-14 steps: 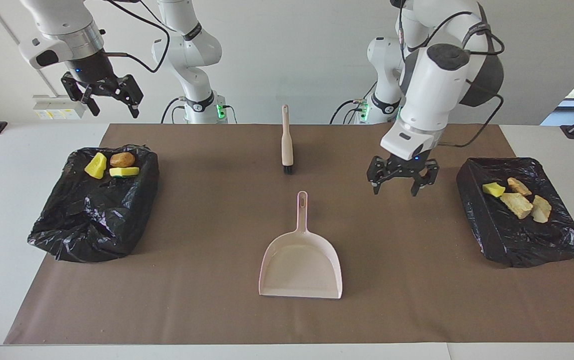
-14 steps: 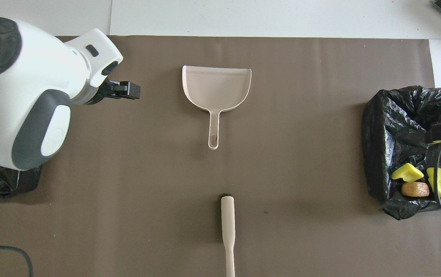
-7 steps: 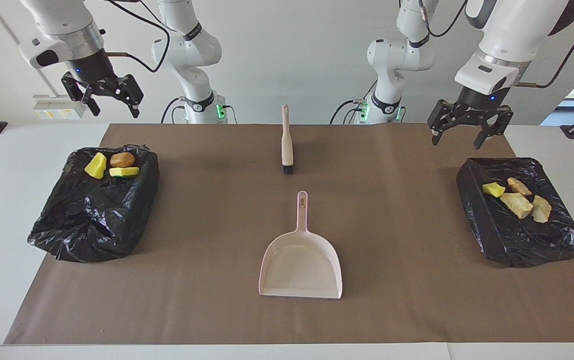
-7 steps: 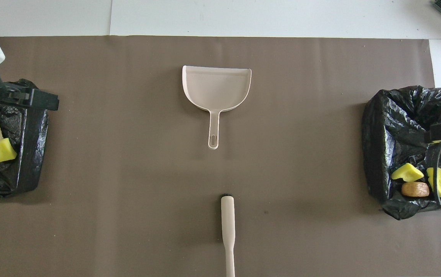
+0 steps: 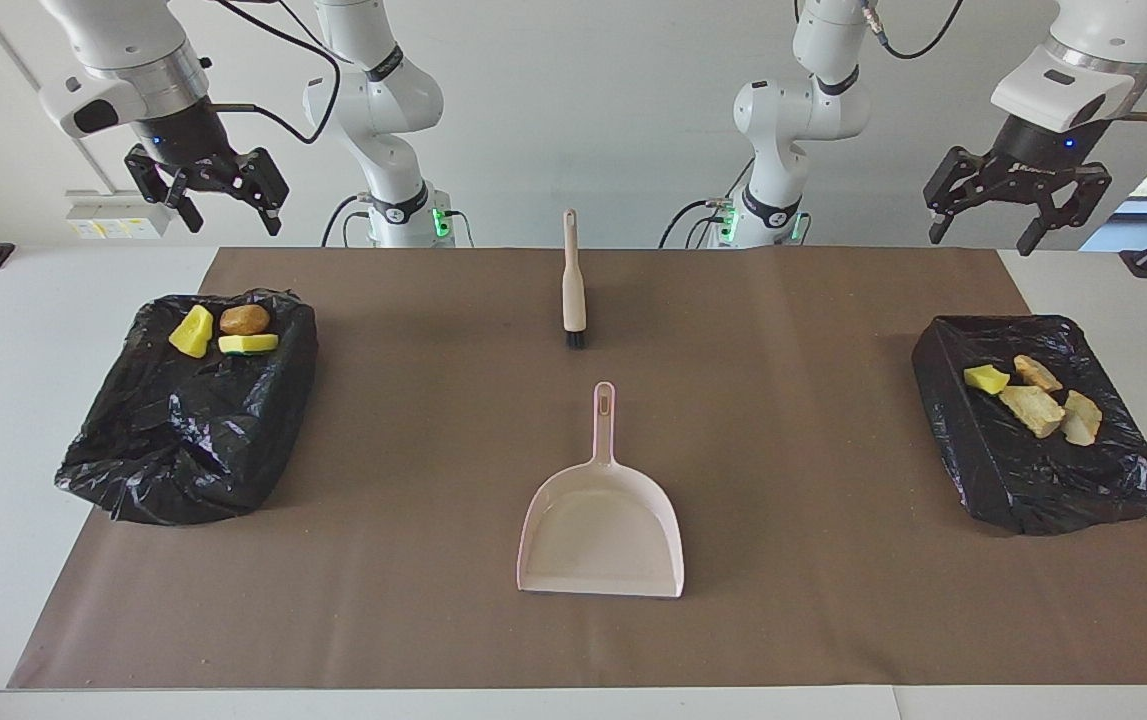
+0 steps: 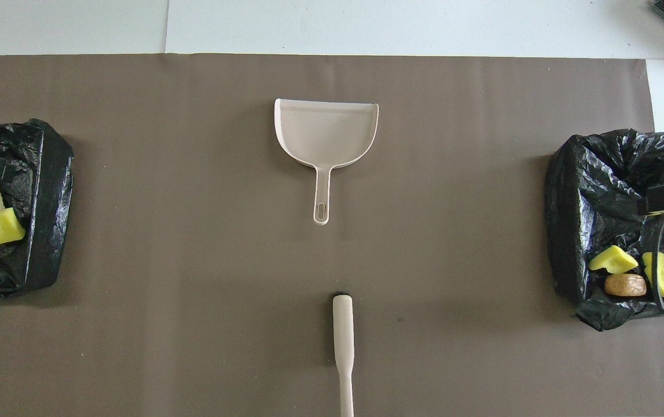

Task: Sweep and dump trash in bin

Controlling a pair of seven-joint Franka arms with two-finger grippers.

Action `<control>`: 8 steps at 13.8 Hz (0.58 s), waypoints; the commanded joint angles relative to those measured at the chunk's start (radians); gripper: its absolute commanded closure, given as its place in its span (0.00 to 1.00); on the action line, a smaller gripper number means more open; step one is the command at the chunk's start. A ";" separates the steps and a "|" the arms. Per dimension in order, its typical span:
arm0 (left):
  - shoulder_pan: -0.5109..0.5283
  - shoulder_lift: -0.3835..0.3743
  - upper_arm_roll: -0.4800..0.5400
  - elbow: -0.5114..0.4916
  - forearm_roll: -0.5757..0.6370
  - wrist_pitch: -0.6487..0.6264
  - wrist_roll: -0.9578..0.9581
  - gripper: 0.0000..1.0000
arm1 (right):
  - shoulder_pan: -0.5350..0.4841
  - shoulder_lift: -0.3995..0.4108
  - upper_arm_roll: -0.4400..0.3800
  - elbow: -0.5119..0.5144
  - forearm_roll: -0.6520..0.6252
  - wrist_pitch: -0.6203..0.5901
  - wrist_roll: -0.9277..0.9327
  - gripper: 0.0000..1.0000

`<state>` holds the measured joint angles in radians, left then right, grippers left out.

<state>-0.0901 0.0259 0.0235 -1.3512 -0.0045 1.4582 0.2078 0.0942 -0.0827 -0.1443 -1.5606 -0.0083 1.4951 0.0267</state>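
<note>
Trash (image 5: 1031, 397) in both bins (image 5: 188, 420), dustpan (image 5: 601, 530) + brush (image 5: 573, 285) btwn.

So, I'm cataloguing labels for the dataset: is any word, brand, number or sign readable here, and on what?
None readable.
Dustpan: blank.
Brush: blank.
Black bin bags: no print.
Arm joint bands: markings too small to read.
Wall box near the right claw: label blurred.

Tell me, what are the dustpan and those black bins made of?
The dustpan looks like smooth moulded plastic, pale pink with a matte sheen. The bins are covered in thin black plastic film, glossy and crinkled; what lies under the film is hidden.
</note>
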 commanded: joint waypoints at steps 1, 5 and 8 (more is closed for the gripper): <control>0.000 -0.046 -0.004 -0.055 -0.005 -0.019 -0.002 0.00 | -0.007 0.011 0.005 0.017 0.016 -0.004 -0.019 0.00; 0.012 -0.060 -0.002 -0.069 -0.006 -0.074 -0.033 0.00 | -0.007 0.011 0.005 0.017 0.017 -0.006 -0.019 0.00; 0.012 -0.067 0.000 -0.078 -0.006 -0.076 -0.066 0.00 | -0.007 0.011 0.005 0.017 0.017 -0.006 -0.019 0.00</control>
<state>-0.0867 -0.0080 0.0264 -1.3914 -0.0045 1.3914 0.1767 0.0978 -0.0827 -0.1429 -1.5605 -0.0083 1.4951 0.0267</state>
